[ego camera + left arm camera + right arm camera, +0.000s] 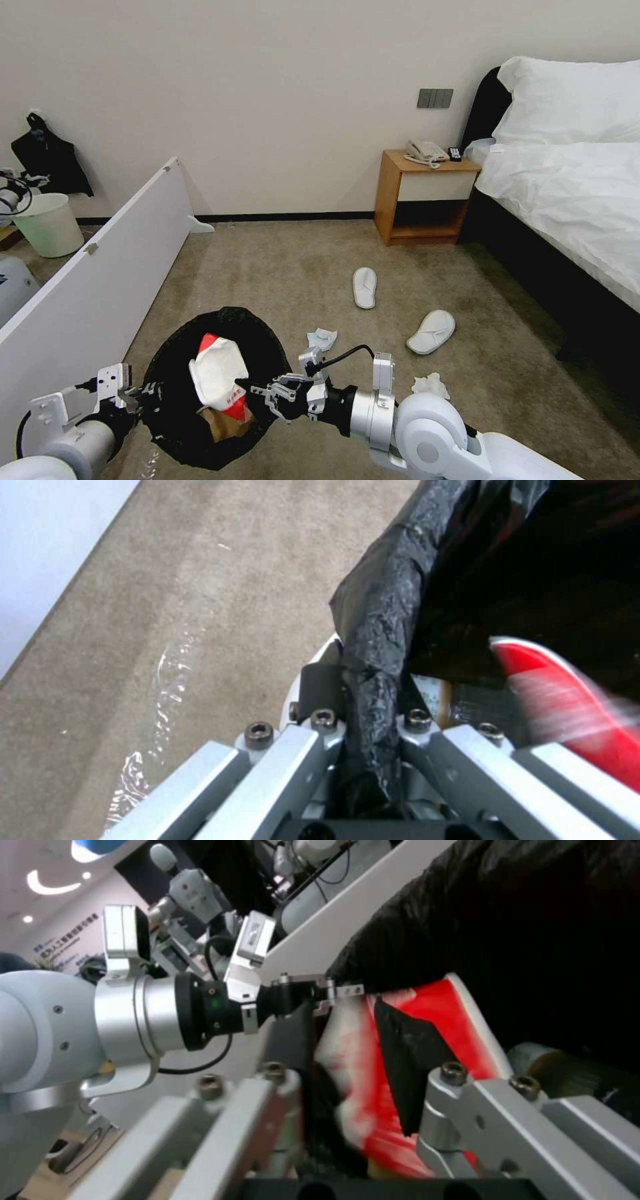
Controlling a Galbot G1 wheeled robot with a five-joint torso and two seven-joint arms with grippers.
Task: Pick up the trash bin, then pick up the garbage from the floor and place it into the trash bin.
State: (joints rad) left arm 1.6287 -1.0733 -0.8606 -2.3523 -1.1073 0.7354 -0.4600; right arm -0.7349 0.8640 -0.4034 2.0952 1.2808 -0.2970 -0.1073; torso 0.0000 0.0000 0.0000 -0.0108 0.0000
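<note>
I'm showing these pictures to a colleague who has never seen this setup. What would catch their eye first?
Probably the trash bin low in the head view, its black-lined rim clamped by the left gripper. Over its mouth, the right gripper has just let go of a red-and-white wrapper, with a brown cardboard scrap beneath it. Beyond, two white slippers and crumpled tissues lie on the carpet near the bed.

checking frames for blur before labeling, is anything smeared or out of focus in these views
Left wrist view: the red-and-white wrapper is streaked with motion blur, while the black bag rim of the trash bin clamped in the left gripper looks sharp. Right wrist view: the wrapper beyond the right gripper fingers is smeared, and the room behind is soft. Head view: sharp, evenly lit.
</note>
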